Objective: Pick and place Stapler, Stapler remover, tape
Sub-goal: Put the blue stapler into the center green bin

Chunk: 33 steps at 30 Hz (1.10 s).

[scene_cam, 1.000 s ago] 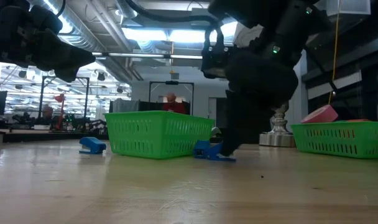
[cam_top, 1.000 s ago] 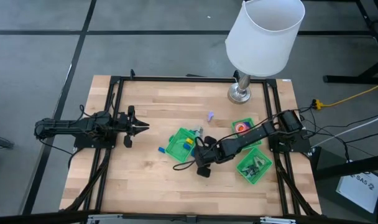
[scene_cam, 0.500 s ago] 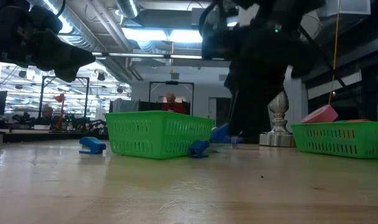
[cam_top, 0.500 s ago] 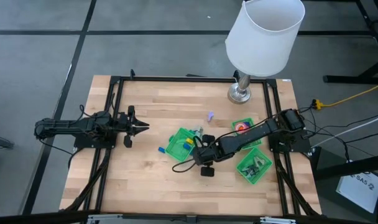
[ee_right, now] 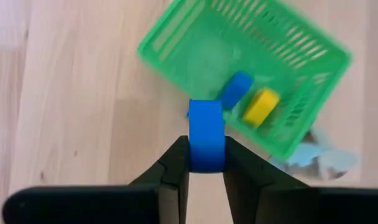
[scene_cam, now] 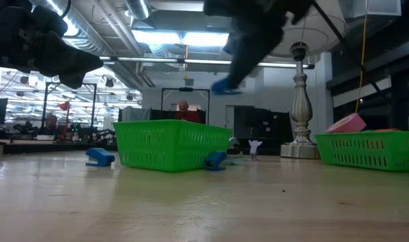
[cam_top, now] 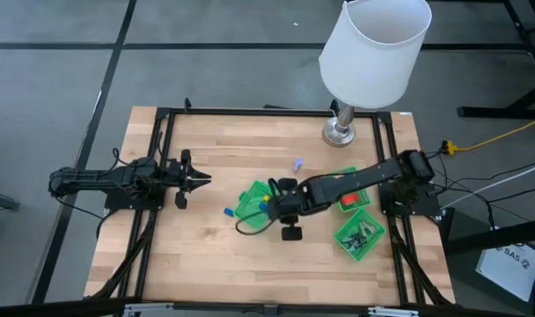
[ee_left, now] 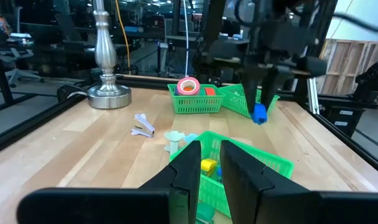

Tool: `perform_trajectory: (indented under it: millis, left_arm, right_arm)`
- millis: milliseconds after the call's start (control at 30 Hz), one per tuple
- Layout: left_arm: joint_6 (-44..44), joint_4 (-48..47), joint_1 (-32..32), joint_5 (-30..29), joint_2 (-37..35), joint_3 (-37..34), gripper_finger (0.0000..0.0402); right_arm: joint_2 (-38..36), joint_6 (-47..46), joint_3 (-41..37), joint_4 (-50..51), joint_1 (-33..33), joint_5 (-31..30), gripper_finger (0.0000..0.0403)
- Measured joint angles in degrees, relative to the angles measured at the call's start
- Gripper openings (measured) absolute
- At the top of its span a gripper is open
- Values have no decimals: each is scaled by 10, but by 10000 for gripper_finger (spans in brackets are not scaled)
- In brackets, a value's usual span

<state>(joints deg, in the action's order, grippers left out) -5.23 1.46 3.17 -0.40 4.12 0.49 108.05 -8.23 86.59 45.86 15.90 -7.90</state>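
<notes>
My right gripper (cam_top: 272, 205) is shut on a small blue stapler (ee_right: 206, 143) and hangs high over the near side of the tilted green basket (cam_top: 252, 199). That basket holds a blue block (ee_right: 237, 89) and a yellow block (ee_right: 261, 106). A pink roll of tape (ee_left: 188, 86) lies in a second green basket (ee_left: 198, 102) farther right. A pale purple stapler remover (cam_top: 297, 164) lies on the bare wood. My left gripper (cam_top: 204, 180) waits slightly open at the table's left, level and touching nothing. My right gripper pinches the blue stapler's two flat sides (ee_right: 206, 163) between its two fingers. The fingers come from above, pointing steeply down. The stapler sticks out below the fingertips (ee_left: 258, 114), lifted clear of the table and the basket.
A lamp base (cam_top: 340, 133) under a white shade (cam_top: 377, 48) stands at the far right. A third green basket (cam_top: 358, 236) sits near the right edge. Another blue stapler (cam_top: 228, 211) lies left of the tilted basket, and a blue piece (scene_cam: 214, 161) lies beside it.
My right gripper has risen from the table beside the tilted basket, carrying the blue stapler up clear of the wood. It has gone a little toward the far left, over the basket, and its wrist has rolled.
</notes>
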Motion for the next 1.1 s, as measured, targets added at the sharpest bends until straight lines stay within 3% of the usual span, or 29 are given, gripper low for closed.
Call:
perform_trajectory:
  millis: [500, 700, 1100]
  left_arm:
    - [0, 0, 0, 0, 0, 0, 58]
    - [0, 0, 0, 0, 0, 0, 58]
    - [0, 0, 0, 0, 0, 0, 58]
  right_arm:
    - [56, -97, 15, -186, -46, -2, 85]
    - [77, -179, 15, -191, -70, 13, 76]
    - [123, -216, 15, -185, -102, 19, 80]
